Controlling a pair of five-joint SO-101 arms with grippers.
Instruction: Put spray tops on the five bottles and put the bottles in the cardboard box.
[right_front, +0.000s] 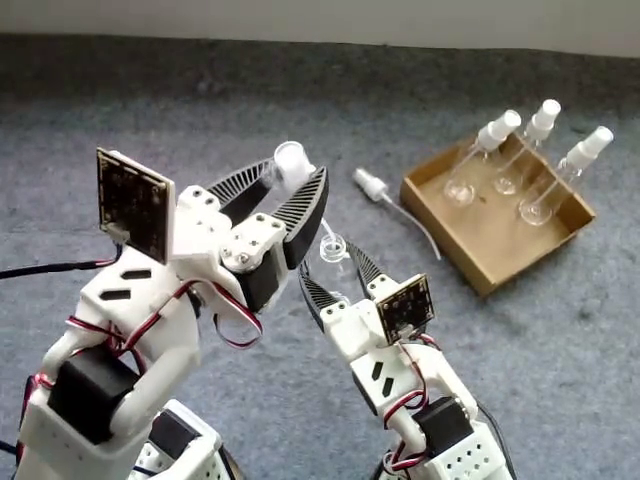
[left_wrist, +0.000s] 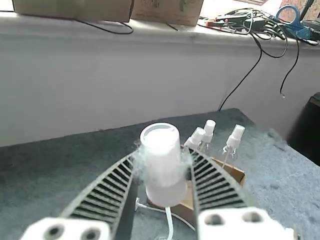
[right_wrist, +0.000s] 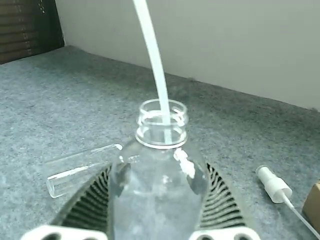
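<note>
Bottle (right_wrist: 160, 185): clear, hard, light and probably slick; upright in the right arm's grip, neck open.
Right gripper (right_wrist: 159, 172): closed on the body below the shoulder, which looks the safest hold.
Spray top (left_wrist: 161, 165): light rigid cap, its thin bendy tube (right_wrist: 152, 55) already dipping into the neck (hold the cap, never the tube).
Left gripper (left_wrist: 162, 155): clamped on the cap's sides, just above the bottle.
Cardboard box (right_front: 495, 240): three capped bottles (right_front: 525, 150) inside.
Table (right_front: 150, 100): spare top (right_front: 370, 185) and empty bottle (right_wrist: 82, 167) lie loose, not yet joined.
</note>
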